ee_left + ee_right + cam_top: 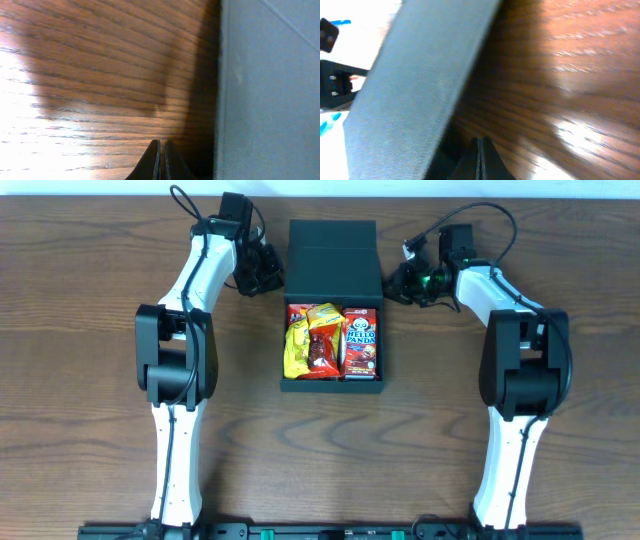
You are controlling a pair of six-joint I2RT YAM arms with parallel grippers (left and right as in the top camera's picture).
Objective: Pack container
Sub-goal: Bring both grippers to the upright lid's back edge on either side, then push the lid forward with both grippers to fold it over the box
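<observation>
An open container (332,386), filled with snacks (330,340), is placed near the counter's (90,380) far edge. Left jaws and right jaws are held together beside its lid (332,255).

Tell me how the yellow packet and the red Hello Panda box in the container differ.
The yellow packet is a crinkled, shiny bag; the Hello Panda box is a flat-sided red carton. The yellow packet lies by the wall nearer the left arm, the Hello Panda box by the opposite wall. Both lie inside the open container.
</observation>
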